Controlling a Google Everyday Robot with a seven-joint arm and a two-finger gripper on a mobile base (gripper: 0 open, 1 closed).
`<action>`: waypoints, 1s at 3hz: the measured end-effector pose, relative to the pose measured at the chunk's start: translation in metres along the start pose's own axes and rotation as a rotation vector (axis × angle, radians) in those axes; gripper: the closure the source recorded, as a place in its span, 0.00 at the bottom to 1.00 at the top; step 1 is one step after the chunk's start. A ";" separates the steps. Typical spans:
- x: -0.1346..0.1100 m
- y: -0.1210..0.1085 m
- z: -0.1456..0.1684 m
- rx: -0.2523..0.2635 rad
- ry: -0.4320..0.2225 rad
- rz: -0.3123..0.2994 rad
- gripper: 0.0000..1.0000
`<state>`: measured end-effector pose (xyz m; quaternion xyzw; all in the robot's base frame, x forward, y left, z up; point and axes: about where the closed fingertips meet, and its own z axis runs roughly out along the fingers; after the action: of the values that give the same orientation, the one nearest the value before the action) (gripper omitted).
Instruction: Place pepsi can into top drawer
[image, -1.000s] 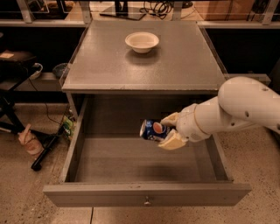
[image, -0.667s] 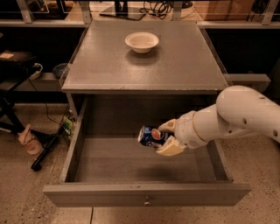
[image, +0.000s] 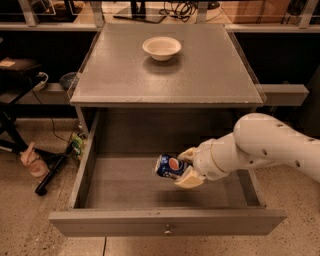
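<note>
Dark-blue pepsi can (image: 169, 166) lies sideways, pinched in white arm's gripper (image: 187, 167), over the pulled-out grey wooden top drawer (image: 167, 223). White bowl (image: 161, 48) on grey cabinet top (image: 200, 70).

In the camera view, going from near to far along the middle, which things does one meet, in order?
Brass knob on the top drawer front → pepsi can, held in the gripper over the open drawer → grey cabinet top → white bowl.

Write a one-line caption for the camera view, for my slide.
The gripper holds the pepsi can sideways inside the open top drawer; a white bowl sits on the cabinet top.
</note>
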<state>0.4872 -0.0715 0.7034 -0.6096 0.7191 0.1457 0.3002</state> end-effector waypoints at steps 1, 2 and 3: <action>0.014 0.003 0.017 -0.001 0.049 0.014 1.00; 0.030 0.005 0.038 -0.012 0.105 0.022 1.00; 0.037 0.006 0.049 -0.027 0.127 0.023 1.00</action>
<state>0.4911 -0.0718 0.6420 -0.6132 0.7417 0.1198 0.2438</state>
